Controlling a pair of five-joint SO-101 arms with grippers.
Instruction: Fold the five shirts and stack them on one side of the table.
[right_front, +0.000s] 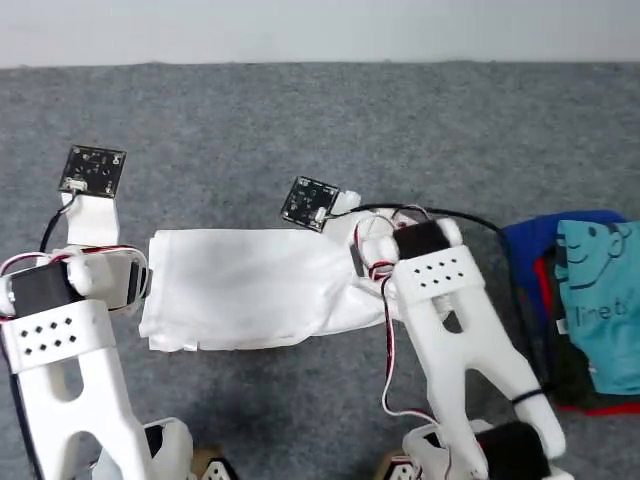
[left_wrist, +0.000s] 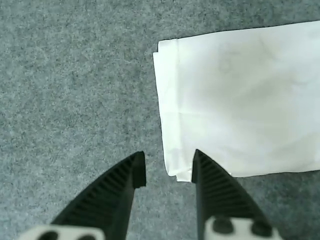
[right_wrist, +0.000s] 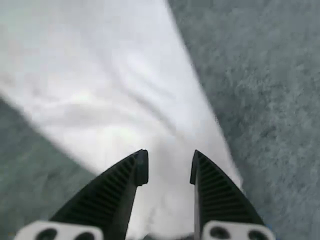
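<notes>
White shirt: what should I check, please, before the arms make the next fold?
1. The left claw is open at the white shirt corner: ok.
2. The right claw is open above the shirt's other end: ok.
3. Shirt lies flat: not ok, it is bunched near the right claw.
4. The pile of coloured shirts lies apart from the white shirt: ok.
5. Claws touch the cloth: cannot tell.

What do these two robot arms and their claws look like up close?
The left arm and right arm are white shells with dotted hole patterns, black motors and red, white and black wires. The left gripper and right gripper each have two black, ridged, pointed fingers.
</notes>
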